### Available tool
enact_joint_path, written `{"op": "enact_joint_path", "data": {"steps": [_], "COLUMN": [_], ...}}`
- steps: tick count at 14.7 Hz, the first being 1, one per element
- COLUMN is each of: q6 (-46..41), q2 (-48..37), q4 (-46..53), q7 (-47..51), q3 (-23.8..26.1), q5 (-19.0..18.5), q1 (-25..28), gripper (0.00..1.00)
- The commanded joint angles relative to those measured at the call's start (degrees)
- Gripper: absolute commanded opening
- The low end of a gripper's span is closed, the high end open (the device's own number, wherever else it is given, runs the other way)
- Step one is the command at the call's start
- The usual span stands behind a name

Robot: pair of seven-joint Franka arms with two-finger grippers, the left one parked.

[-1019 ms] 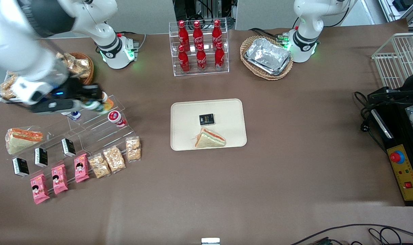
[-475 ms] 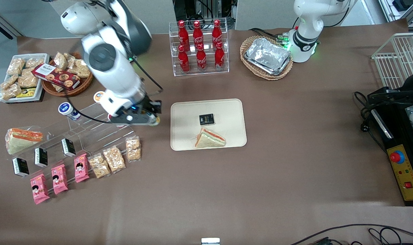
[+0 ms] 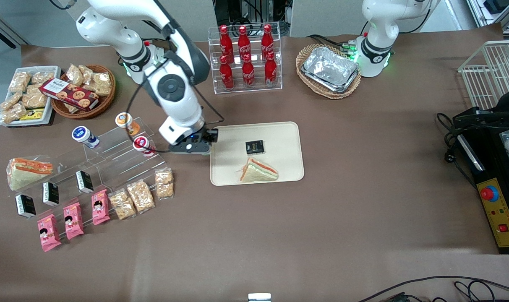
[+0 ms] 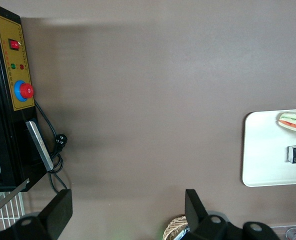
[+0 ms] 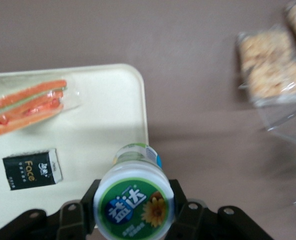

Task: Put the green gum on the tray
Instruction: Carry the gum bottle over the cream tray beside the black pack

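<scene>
Now the gripper (image 3: 207,143) hangs right over the edge of the tray (image 3: 279,167) that faces the working arm's end of the table. Its two fingers are closed tight around the green gum (image 5: 134,205), one finger on each side of the little bottle. In the right wrist view the white cap with its green circle and a small yellow flower faces the camera, and the bottle is held high above the tray's rim (image 5: 144,105). The tray is big, flat and cream colored with round corners, and it lies in the middle of the brown table (image 3: 321,230). On the tray lies a small black pack (image 3: 254,147), and a wrapped sandwich (image 3: 258,171) lies at about 6 o'clock from that pack, nearer the front camera. From the tray, at about 9 o'clock in the front view, stands a clear step rack (image 3: 111,159). On it sit an orange-capped bottle (image 3: 123,120), a blue-capped bottle (image 3: 81,134) and a red-capped bottle (image 3: 141,143). The red-capped bottle is just beside the gripper. Bags of brown snacks (image 3: 141,195), pink packs (image 3: 74,220) and more small black packs (image 3: 50,193) lie on the lower steps, nearer the front camera. At about 12 o'clock from the tray stands a clear shelf of red cola bottles (image 3: 246,58). A basket with silver foil trays (image 3: 330,69) sits at about 1 o'clock from the tray.
</scene>
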Motion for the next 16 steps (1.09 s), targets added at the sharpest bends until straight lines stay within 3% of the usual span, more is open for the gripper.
{"op": "enact_joint_path", "data": {"steps": [1, 9, 10, 11, 12, 13, 14, 16], "q6": [7.5, 14.8, 15.7, 16.4, 17.1, 17.2, 17.2, 17.2], "q2": [2.0, 8.7, 9.3, 9.9, 10.2, 10.5, 10.5, 10.7], "q4": [-5.6, -5.5, -5.5, -5.5, -5.5, -5.4, -5.4, -5.4], "q7": [4.8, 7.3, 7.3, 7.3, 7.3, 7.3, 7.3, 7.3], "q3": [-0.8, -0.7, -0.7, -0.7, -0.7, -0.7, -0.7, -0.7], "q5": [0.8, 1.6, 2.5, 3.4, 4.1, 4.2, 4.2, 4.2], "q1": [5.9, 8.6, 8.6, 8.6, 8.7, 8.7, 8.7, 8.7], "gripper": [0.0, 0.0, 0.23, 0.71, 0.75, 0.93, 1.0, 1.0]}}
